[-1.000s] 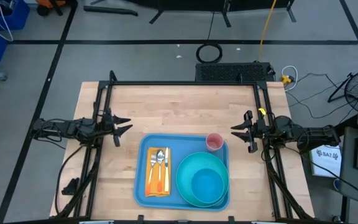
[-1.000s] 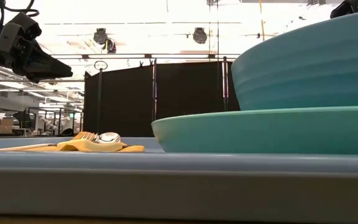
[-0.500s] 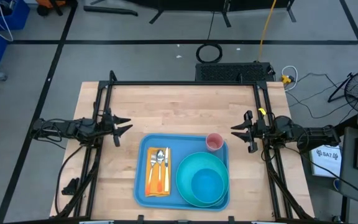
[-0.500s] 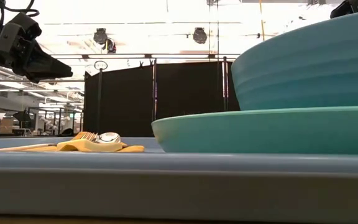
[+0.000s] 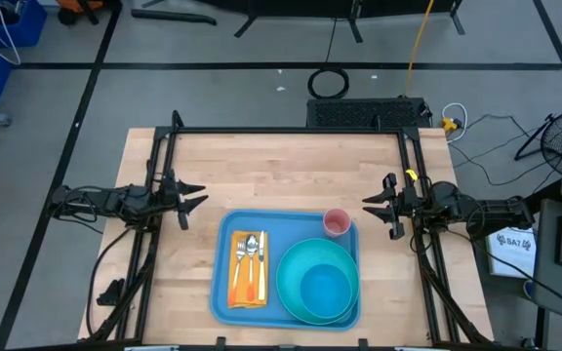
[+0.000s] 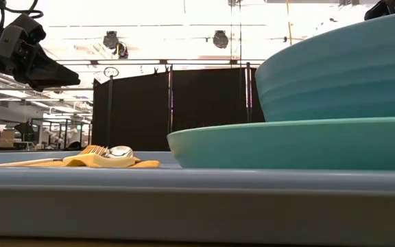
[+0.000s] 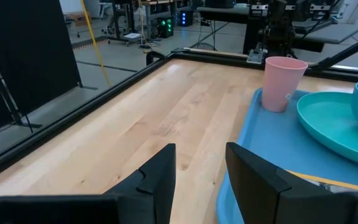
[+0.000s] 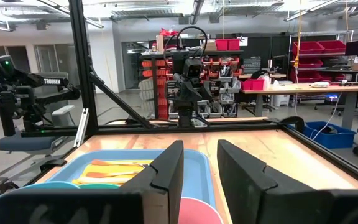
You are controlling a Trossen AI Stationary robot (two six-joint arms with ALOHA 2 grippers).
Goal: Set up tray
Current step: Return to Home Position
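Note:
The blue tray (image 5: 224, 304) lies on the wooden table near its front edge. On it stand a turquoise plate (image 5: 290, 255) with a turquoise bowl (image 5: 325, 290), a pink cup (image 5: 337, 222) at the tray's far right corner, and cutlery (image 5: 250, 255) on a yellow-orange napkin (image 5: 248, 291) at its left. My left gripper (image 5: 196, 195) is open and empty at the table's left edge, left of the tray. My right gripper (image 5: 371, 206) is open and empty at the right edge, right of the cup.
A black metal frame (image 5: 291, 131) runs around the table's far and side edges. Bare wood (image 5: 281, 171) lies between the tray and the far edge. In the right wrist view the tray (image 8: 194, 163) and cup rim (image 8: 194, 210) lie ahead of the fingers.

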